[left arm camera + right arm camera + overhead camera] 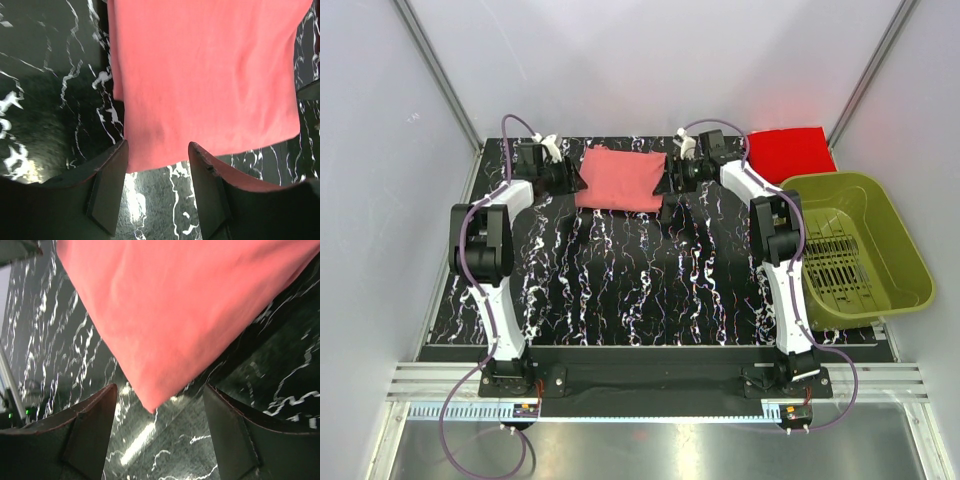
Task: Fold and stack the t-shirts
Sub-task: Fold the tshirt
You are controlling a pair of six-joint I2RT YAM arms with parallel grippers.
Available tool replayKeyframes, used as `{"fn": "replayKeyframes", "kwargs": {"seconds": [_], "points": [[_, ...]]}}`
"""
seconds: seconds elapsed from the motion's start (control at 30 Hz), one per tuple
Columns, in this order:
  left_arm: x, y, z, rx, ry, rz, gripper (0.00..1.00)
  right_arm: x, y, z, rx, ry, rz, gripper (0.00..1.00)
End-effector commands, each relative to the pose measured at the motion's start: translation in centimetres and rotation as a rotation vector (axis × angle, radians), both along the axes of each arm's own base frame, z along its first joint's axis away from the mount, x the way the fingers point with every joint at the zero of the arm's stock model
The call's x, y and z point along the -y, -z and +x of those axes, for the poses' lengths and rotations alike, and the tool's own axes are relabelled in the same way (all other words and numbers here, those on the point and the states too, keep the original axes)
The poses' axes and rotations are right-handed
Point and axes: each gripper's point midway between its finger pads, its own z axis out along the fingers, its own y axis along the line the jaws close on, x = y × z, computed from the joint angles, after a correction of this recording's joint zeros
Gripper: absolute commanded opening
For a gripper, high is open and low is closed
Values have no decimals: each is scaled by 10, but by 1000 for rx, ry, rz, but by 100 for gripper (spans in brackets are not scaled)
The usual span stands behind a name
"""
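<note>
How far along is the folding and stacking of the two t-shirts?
Done: the bright red cloth t-shirt lies folded at the far right corner; the salmon-pink cloth t-shirt looks folded too. In hand: left gripper and right gripper stand open at its sides. Left: stacking; the shirts lie apart.

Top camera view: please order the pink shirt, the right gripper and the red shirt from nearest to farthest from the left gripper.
1. The pink shirt, directly beside the left gripper, in the far middle.
2. The right gripper, on the other side of the pink shirt.
3. The red shirt, in the far right corner.
</note>
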Motion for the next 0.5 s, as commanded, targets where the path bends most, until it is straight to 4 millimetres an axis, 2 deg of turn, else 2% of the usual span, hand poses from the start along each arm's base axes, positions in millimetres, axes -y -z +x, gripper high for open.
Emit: {"fn": "replayKeyframes", "kwargs": {"seconds": [0.0,0.07,0.2,0.47], "points": [[9,-2,-2,-8,75,-54,56,-9,3,-22,-13,-100,24,76],[11,9,-2,-55,77,-61,55,-11,9,-27,-33,-107,17,76],[15,20,-4,-88,94,-90,53,-16,15,-27,-37,-116,23,75],[21,18,1,-89,121,-122,43,-25,17,-24,-48,-134,78,65]]}}
